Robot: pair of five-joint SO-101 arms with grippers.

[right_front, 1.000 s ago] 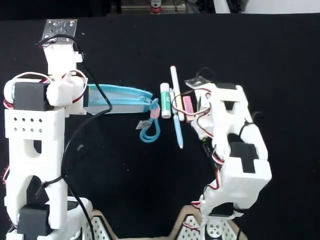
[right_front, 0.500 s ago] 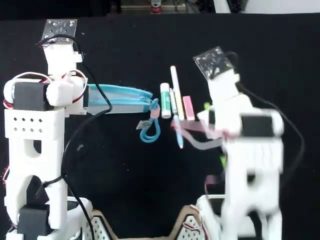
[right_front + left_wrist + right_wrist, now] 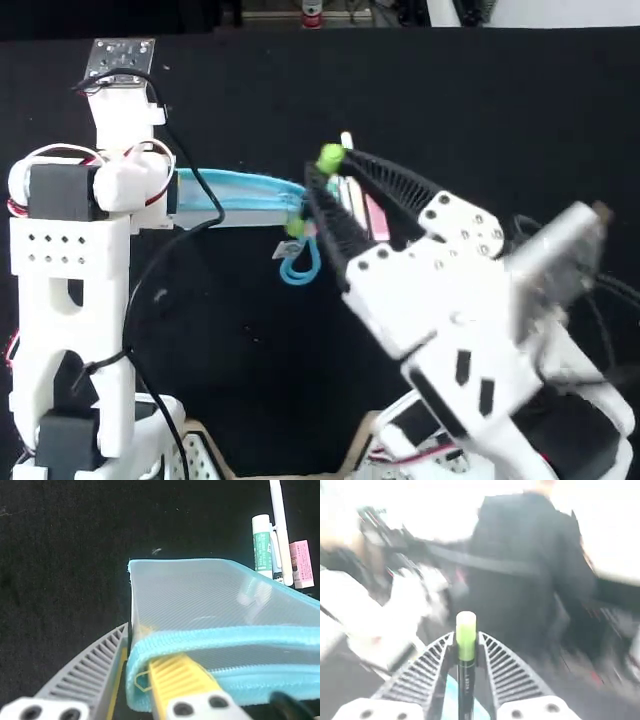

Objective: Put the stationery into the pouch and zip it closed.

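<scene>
The right gripper was clamped on a green-capped pen just by the free end of the pouch, while the left gripper had the pouch's other end pinched tight. The pen sat crosswise to the pouch's long axis, so it'd probably need turning lengthwise before sliding in.

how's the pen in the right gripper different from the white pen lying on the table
The green-capped pen is clamped between the fingers of the right gripper, while the white pen lies flat on the table beside the glue stick. The held pen has a dark barrel and a bright green cap; the white pen is plain white where it shows. Both are slim pens, and neither is in the pouch yet.
</scene>
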